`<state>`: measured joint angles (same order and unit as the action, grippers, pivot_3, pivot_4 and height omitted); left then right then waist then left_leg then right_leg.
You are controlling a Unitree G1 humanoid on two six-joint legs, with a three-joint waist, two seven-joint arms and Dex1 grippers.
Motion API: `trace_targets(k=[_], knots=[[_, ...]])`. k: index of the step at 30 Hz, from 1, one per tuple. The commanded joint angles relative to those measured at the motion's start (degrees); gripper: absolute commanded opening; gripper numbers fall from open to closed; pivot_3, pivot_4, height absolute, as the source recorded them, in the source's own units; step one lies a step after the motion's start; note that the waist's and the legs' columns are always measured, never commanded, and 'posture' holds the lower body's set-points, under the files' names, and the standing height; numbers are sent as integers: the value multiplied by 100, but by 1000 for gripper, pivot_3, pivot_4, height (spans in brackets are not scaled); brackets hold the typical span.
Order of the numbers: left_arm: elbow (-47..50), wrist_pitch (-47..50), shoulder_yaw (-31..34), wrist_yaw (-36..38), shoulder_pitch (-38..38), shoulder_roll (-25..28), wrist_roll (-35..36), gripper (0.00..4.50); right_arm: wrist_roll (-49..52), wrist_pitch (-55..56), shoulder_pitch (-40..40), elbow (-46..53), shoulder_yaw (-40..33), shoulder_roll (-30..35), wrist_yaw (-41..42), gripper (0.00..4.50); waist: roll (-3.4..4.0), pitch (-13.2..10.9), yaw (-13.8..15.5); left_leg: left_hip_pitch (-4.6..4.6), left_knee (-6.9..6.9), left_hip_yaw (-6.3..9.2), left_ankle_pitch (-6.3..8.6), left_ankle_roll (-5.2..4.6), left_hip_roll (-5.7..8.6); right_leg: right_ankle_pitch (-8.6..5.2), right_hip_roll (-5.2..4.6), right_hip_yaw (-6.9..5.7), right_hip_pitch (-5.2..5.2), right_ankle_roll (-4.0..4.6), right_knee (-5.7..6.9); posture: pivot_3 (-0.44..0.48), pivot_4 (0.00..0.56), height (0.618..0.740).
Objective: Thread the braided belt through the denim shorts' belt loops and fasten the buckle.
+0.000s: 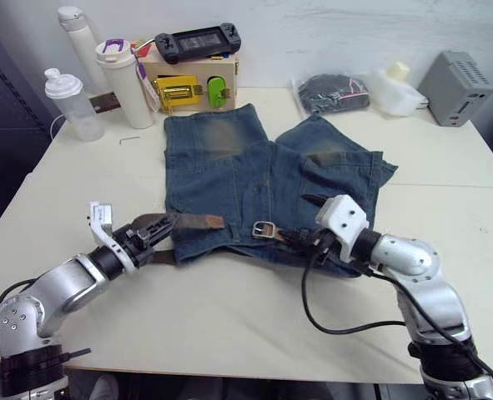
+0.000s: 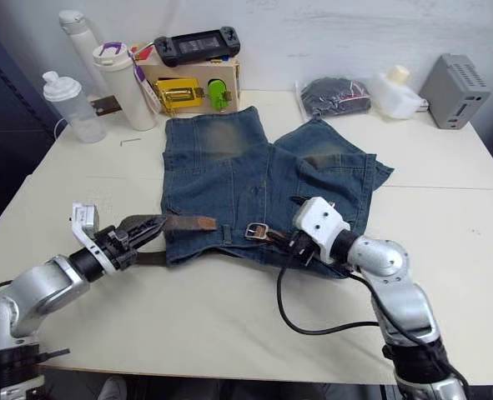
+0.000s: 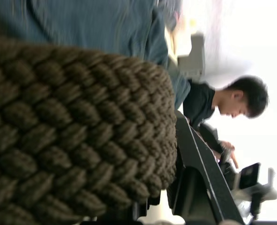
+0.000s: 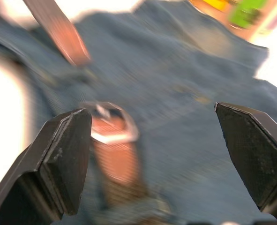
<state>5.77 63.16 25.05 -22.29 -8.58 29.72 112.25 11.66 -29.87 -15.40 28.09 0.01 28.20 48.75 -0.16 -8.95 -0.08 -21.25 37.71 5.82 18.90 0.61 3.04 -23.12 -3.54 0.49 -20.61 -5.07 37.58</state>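
The denim shorts (image 1: 254, 175) lie flat on the table with the waistband toward me. The braided belt (image 1: 188, 222) lies along the waistband, its brown end pointing at the silver buckle (image 1: 264, 230). My left gripper (image 1: 156, 228) is shut on the belt at the shorts' left edge; the weave (image 3: 72, 131) sits close up in the left wrist view. At the waistband's right part my right gripper (image 1: 299, 239) is open, and the buckle (image 4: 111, 123) lies just ahead between its fingers (image 4: 65, 154). I cannot make out the belt loops.
Along the back stand three bottles (image 1: 113, 75), a wooden box (image 1: 192, 83) with a yellow latch plate and a game console on top, a black pouch (image 1: 334, 90), a white jug (image 1: 396, 87) and a grey box (image 1: 456, 77). A black cable (image 1: 329, 321) loops by my right arm. A person (image 3: 236, 101) is nearby.
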Motion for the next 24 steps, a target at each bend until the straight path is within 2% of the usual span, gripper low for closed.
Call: trace_targets(k=[1, 7, 14, 24], knots=[[77, 77, -117, 116, -147, -85, 75, 0, 1021, -723, -127, 404, -336, 234, 311, 4473, 0, 0, 17, 0, 1, 1, 0, 0, 0, 0, -2, 0, 1, 0, -1, 0, 150, 740], [-90, 91, -182, -25, 21, 129, 75, 0, 1540, -1201, -499, 317, -547, 469, 60, 4473, 0, 0, -19, -1, 0, 1, 0, 0, 1, 0, -1, -1, -2, 0, 0, 0, 150, 740], [257, 186, -332, 67, 157, 511, 75, 0, 1715, -1272, -669, 174, -490, 745, 4, 4473, -5, -3, 15, -2, -4, 0, 0, 0, -1, 0, -2, 0, -1, 0, -5, 0, 150, 740], [51, 187, -958, -412, -670, 1116, 75, 0, 1862, -1237, -590, 292, -372, 762, -171, 4473, -7, -5, 3, -4, -4, 2, 0, -1, 0, 0, -2, 0, -2, 0, -7, 0, 150, 740]])
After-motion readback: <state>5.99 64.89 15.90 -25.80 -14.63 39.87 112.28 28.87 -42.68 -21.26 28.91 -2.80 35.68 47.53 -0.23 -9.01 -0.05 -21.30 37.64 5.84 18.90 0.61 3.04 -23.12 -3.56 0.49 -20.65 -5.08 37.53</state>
